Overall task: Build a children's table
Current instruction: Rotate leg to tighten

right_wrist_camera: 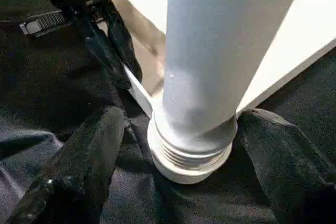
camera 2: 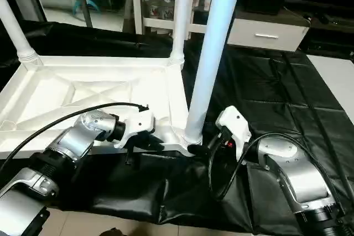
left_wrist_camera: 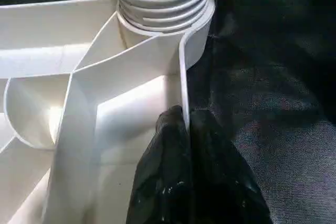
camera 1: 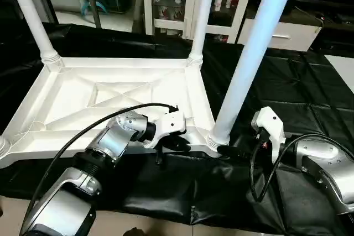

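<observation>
While the tabletop [camera 1: 110, 95] lies underside up on the black sheet [camera 1: 298, 98], three legs stand in its corner sockets. From the left wrist, the left gripper [left_wrist_camera: 185, 129] has its jaws clamped on the tabletop's rim. From the right wrist, the right gripper [right_wrist_camera: 178, 145] has its jaws apart around the near leg [right_wrist_camera: 210, 61].

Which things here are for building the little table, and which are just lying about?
For the table:
tabletop
near leg
two far legs
left gripper
right gripper

Just around:
black sheet
cabinet
white drawer unit
</observation>
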Available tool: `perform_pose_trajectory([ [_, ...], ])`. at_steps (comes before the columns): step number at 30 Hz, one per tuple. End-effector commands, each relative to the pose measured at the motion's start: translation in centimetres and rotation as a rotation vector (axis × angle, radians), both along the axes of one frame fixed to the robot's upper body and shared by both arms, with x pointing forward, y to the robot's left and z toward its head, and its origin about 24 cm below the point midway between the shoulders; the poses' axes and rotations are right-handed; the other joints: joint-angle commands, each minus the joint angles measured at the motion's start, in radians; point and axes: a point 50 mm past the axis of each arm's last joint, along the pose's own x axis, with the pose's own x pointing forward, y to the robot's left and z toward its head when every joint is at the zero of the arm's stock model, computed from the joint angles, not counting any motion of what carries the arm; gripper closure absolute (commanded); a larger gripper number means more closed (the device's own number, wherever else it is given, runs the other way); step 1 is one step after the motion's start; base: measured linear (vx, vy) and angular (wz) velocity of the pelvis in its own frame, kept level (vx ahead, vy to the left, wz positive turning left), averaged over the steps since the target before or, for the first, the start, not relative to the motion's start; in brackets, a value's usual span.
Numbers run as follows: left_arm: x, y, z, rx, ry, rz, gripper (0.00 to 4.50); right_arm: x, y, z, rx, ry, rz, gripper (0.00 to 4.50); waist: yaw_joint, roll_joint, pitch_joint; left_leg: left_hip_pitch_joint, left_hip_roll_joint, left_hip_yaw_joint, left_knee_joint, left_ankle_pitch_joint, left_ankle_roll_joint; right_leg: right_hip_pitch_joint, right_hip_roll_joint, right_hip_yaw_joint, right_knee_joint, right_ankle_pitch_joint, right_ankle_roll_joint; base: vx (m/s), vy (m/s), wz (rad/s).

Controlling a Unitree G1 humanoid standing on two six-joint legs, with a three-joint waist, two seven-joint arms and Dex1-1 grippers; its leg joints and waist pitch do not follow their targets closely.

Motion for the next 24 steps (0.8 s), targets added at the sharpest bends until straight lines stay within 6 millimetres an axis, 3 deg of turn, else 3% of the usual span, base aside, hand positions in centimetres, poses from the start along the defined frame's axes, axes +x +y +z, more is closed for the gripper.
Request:
perform_pose_trajectory([
  [1,-0.8,-0.2,-1.0,0.028,0.044,-0.038,4.40,0.6,-0.1,0.1,-0.028,-0.014,-0.007,0.72,-0.003,-0.006,-0.056,0.015,0.042,-0.014,-0.060,-0.108,0.042,0.043,-0.088,0.061,-0.065,0.077,-0.223,0.000,0.000,0.00],
  [9,-1.5,-0.5,-0.8,0.003,0.059,-0.109,4.40,2.2,0.6,-0.5,-0.007,0.013,0.026,0.72,-0.009,0.001,-0.060,0.015,0.042,-0.013,-0.056,-0.085,0.053,0.042,-0.085,0.059,-0.057,0.138,-0.246,0.000,0.000,0.00],
  [11,-1.7,-0.7,-0.8,0.003,0.065,-0.123,4.40,2.3,1.2,-0.6,0.001,0.033,0.071,0.72,-0.008,-0.003,-0.061,0.015,0.042,-0.012,-0.055,-0.095,0.053,0.043,-0.086,0.057,-0.057,0.128,-0.253,0.000,0.000,0.00],
  [13,-1.7,-0.7,-0.8,0.007,0.065,-0.129,4.40,2.2,1.4,-0.7,-0.001,0.044,0.099,0.72,-0.006,-0.001,-0.060,0.016,0.043,-0.012,-0.055,-0.097,0.052,0.042,-0.085,0.058,-0.058,0.118,-0.253,0.000,0.000,0.00],
  [15,-1.7,-0.7,-0.8,0.013,0.057,-0.135,4.40,1.9,1.6,-1.0,-0.005,0.077,0.161,0.72,-0.002,-0.009,-0.060,0.015,0.044,-0.011,-0.055,-0.092,0.059,0.043,-0.085,0.058,-0.056,0.125,-0.252,0.000,0.000,0.00],
  [16,-1.7,-0.7,-0.7,0.014,0.055,-0.135,4.40,1.9,1.6,-1.1,-0.009,0.079,0.169,0.72,0.000,-0.006,-0.060,0.014,0.043,-0.011,-0.054,-0.091,0.061,0.042,-0.087,0.058,-0.056,0.118,-0.250,0.000,0.000,0.00],
  [20,-1.8,-0.7,-0.7,0.016,0.059,-0.139,4.40,2.3,1.4,-1.4,-0.031,0.077,0.174,0.72,-0.002,-0.008,-0.059,0.014,0.043,-0.011,-0.056,-0.105,0.051,0.041,-0.089,0.058,-0.059,0.078,-0.244,0.000,0.000,0.00],
  [24,-2.0,-0.6,-0.8,0.018,0.066,-0.145,4.40,2.5,1.3,-1.5,-0.053,0.072,0.187,0.72,-0.002,-0.007,-0.060,0.014,0.042,-0.011,-0.054,-0.085,0.057,0.041,-0.086,0.058,-0.056,0.100,-0.245,0.000,0.000,0.00],
])
